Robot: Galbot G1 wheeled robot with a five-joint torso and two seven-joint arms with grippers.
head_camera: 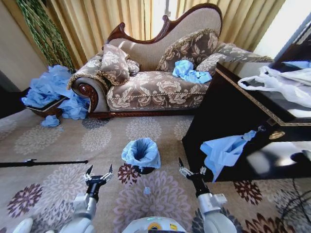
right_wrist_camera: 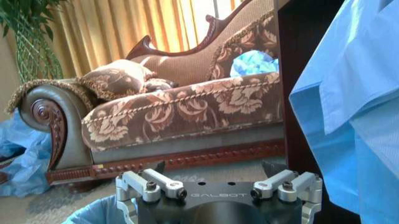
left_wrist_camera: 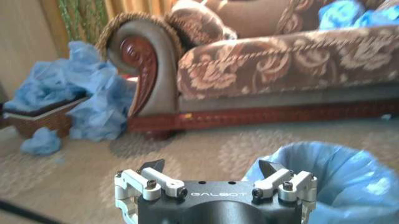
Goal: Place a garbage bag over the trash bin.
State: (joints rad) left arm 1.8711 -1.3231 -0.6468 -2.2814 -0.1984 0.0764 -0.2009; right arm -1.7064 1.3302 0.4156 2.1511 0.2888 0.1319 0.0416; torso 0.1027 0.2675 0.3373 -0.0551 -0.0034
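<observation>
The garbage bag (head_camera: 141,151) is draped over the trash bin, its light-blue plastic covering the rim and hanging down the sides. Only a dark sliver of the bin (head_camera: 144,170) peeks out at the base. It stands on the patterned carpet in front of me, between my two arms. My left gripper (head_camera: 99,173) hovers open to the bin's left, holding nothing. My right gripper (head_camera: 191,169) is open to its right, also holding nothing. The left wrist view has the bagged bin (left_wrist_camera: 339,182) just beyond the open left gripper (left_wrist_camera: 210,166). The right wrist view shows the open right gripper (right_wrist_camera: 215,166) and the bag's edge (right_wrist_camera: 93,213).
A patterned sofa (head_camera: 155,90) stands behind the bin, with blue bags (head_camera: 189,72) on its seat. A dark cabinet (head_camera: 228,116) is close on the right, with a blue bag (head_camera: 221,150) hanging and white bags (head_camera: 282,82) on top. More blue bags (head_camera: 48,90) are heaped left; a black rod (head_camera: 39,163) lies on the carpet.
</observation>
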